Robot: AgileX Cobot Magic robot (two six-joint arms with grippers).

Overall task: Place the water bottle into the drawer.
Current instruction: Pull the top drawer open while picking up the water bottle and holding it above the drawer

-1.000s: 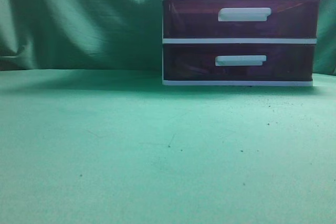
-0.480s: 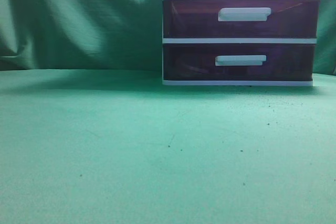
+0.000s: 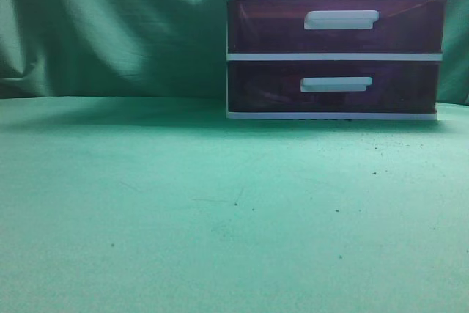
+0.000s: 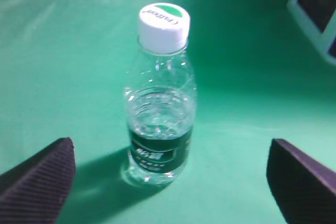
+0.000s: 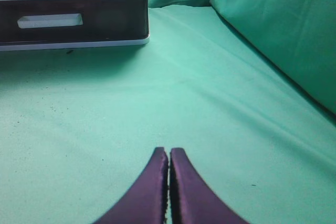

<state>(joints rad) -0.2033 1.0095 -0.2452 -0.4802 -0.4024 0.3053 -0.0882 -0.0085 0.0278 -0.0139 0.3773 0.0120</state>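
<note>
A clear water bottle [image 4: 159,103] with a white cap and a dark label stands upright on the green cloth in the left wrist view. My left gripper [image 4: 170,177] is open, its two dark fingers wide apart on either side of the bottle and short of it. The drawer cabinet [image 3: 335,42] with dark fronts and white handles stands at the back right of the exterior view, all visible drawers closed; it also shows in the right wrist view [image 5: 73,11]. My right gripper [image 5: 169,153] is shut and empty above the cloth. Neither gripper nor the bottle shows in the exterior view.
A green cloth [image 3: 183,203] covers the table and hangs as a backdrop [image 3: 110,27]. In the right wrist view the cloth rises in a fold [image 5: 278,30] at the right. A corner of the cabinet [image 4: 315,3] shows at the upper right of the left wrist view.
</note>
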